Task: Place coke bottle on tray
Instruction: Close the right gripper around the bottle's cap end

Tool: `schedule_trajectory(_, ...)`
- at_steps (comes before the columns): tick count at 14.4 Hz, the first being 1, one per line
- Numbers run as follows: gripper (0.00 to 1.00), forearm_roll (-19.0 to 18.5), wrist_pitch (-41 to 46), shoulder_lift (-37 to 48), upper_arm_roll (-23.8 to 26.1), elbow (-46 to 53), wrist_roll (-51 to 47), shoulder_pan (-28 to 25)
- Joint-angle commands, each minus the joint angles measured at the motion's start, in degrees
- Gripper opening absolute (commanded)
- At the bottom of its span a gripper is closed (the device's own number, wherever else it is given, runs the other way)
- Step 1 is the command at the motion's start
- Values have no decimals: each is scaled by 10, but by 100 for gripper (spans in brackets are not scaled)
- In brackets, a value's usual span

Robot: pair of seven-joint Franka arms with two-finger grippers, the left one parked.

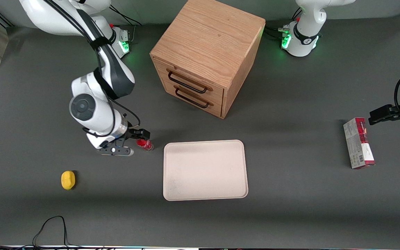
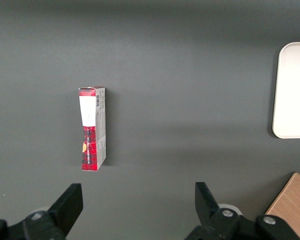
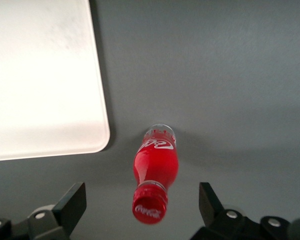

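The coke bottle (image 1: 145,144) is tiny, with a red cap, red label and clear base. It stands upright on the grey table beside the tray's (image 1: 205,169) corner, toward the working arm's end. The tray is large, flat and cream-white, and holds nothing. My right gripper (image 1: 135,142) hovers just above the bottle, open. In the right wrist view the bottle (image 3: 155,170) stands between the two spread fingers (image 3: 72,205), its cap nearest the camera, with the gripper (image 3: 142,206) touching nothing. The tray's rounded corner (image 3: 90,140) lies close by the bottle.
A wooden drawer cabinet (image 1: 205,55) stands farther from the front camera than the tray. A yellow object (image 1: 68,180) lies toward the working arm's end, nearer the camera. A red-and-white carton (image 1: 358,142) lies toward the parked arm's end; it also shows in the left wrist view (image 2: 92,128).
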State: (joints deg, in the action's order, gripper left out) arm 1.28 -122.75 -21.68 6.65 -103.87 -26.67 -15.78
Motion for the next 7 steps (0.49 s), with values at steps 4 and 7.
schedule_trajectory(4, 76, -16, -44, 18, -1, -57, -23, -5)
schedule_trajectory(7, 30, -39, -47, 19, -1, -55, -25, -4)
